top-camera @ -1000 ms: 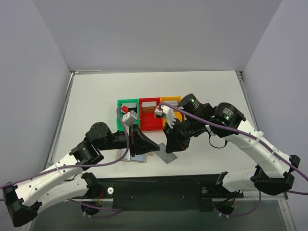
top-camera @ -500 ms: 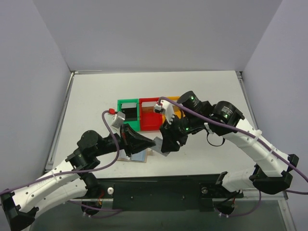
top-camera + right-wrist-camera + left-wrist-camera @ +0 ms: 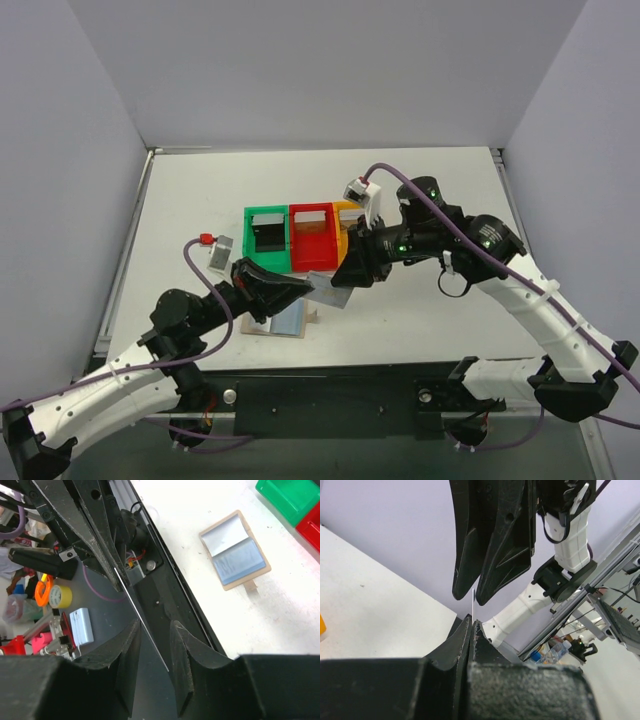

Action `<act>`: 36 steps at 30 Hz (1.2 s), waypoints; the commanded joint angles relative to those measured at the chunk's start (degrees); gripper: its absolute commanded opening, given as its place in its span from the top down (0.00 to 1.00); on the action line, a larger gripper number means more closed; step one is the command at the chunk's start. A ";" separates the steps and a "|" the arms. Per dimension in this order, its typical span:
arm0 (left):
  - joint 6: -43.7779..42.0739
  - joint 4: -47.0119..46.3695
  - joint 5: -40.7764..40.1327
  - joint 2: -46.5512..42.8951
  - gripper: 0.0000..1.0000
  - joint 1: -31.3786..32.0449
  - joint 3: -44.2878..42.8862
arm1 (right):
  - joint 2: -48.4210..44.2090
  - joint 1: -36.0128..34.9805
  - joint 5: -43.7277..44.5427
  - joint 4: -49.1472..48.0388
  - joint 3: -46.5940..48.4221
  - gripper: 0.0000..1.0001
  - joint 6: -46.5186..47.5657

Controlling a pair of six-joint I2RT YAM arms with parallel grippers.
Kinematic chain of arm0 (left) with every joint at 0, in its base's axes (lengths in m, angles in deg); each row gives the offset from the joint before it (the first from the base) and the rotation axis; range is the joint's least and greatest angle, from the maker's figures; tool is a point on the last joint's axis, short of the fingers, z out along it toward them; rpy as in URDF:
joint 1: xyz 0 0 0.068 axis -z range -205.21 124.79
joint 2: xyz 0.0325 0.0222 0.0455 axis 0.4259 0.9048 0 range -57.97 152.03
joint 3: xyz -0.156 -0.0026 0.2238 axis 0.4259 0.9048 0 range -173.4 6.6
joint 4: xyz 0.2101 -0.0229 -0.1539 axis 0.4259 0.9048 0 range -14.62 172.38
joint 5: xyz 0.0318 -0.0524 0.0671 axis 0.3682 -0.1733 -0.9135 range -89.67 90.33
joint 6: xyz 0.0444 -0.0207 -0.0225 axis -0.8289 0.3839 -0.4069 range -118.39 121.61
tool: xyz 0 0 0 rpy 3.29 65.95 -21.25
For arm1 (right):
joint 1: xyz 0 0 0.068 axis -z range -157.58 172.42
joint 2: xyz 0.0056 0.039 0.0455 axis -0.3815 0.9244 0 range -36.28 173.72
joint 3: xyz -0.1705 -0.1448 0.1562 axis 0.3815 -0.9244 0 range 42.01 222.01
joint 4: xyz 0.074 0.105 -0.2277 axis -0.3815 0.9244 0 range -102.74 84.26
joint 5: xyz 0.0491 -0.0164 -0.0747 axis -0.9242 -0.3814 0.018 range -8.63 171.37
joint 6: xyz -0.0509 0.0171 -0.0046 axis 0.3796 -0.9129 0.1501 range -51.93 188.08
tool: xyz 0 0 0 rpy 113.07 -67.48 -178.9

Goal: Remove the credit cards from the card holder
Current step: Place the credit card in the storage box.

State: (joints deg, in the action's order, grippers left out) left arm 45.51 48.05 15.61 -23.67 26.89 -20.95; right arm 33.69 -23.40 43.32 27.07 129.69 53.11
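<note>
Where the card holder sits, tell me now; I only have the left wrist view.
Observer: The card holder lies open, blue panels up, on the table, nearer the arm bases than the green bin.
Operator: Report how the right gripper meets the card.
Observer: Its wrist view shows its fingers apart, the card's edge between them with a gap either side.
Operator: Say whether anything holds the card holder.
Observer: Nothing; neither gripper touches it.

The card holder [image 3: 235,550] is tan with light blue panels; green bin [image 3: 266,232], red bin [image 3: 312,238], orange bin [image 3: 343,215]; the tabletop [image 3: 200,190] is white.
</note>
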 commanded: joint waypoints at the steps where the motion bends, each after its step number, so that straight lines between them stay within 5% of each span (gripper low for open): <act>1: 1.28 -6.42 -2.28 -0.56 1.00 0.02 -0.05 | -0.54 0.12 -3.70 -5.79 -0.84 0.75 -2.88; 13: 1.72 -6.07 -1.49 0.06 1.00 0.02 -0.57 | 0.51 0.03 -6.08 -5.80 0.12 0.97 -2.53; 17: 0.93 0.51 -3.86 -0.03 1.00 -0.06 -2.59 | 0.43 0.12 -6.61 -4.93 0.30 1.00 -1.65; 21: -0.65 5.35 -5.18 -0.64 0.85 -0.15 -4.26 | 0.87 0.56 -5.56 -1.94 2.14 1.00 0.28; 23: -1.27 6.85 -5.71 -1.26 0.59 -0.24 -4.70 | 1.13 1.35 -4.85 -0.79 3.02 1.00 1.42; 25: -1.80 12.80 -7.55 -1.78 0.47 -0.85 -5.67 | 1.13 1.70 -1.09 1.40 4.16 1.00 3.61; 32: -4.52 31.10 -22.40 -9.94 0.40 -1.47 -8.84 | -0.63 1.70 20.53 2.11 1.62 1.00 18.20; 36: -4.35 32.43 -25.31 -15.23 0.40 -1.47 -7.78 | 0.86 1.79 23.19 0.97 0.04 1.00 31.98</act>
State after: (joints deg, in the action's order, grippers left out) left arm 42.61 75.90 -3.62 -34.99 25.64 -27.07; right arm 34.33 -22.11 58.84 28.58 131.37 69.92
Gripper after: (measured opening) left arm 0.597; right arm 0.004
